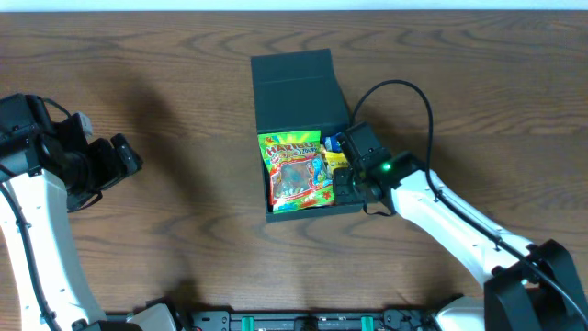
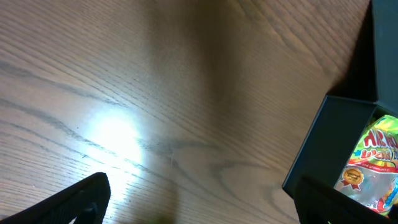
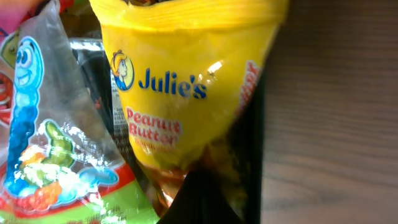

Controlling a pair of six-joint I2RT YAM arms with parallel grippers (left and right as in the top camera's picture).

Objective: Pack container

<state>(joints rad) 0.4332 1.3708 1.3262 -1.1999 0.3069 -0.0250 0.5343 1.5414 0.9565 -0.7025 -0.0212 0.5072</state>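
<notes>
The dark green container (image 1: 312,212) stands at the table's middle with its flap lid (image 1: 294,78) folded open behind it. A green gummy bag (image 1: 296,173) lies inside, with a yellow Julie's peanut butter packet (image 1: 336,158) at its right. My right gripper (image 1: 350,176) is at the container's right inner side, shut on the yellow packet (image 3: 186,81), whose lower end runs into the dark fingers (image 3: 205,205). The gummy bag (image 3: 43,143) lies just left of it. My left gripper (image 1: 129,158) is open and empty over bare table, left of the container (image 2: 323,143).
The wooden table (image 1: 165,239) surrounds the container. The left wrist view shows the container's near corner and part of the gummy bag (image 2: 373,162) at the right. The right arm's cable (image 1: 404,92) loops above the container's right side.
</notes>
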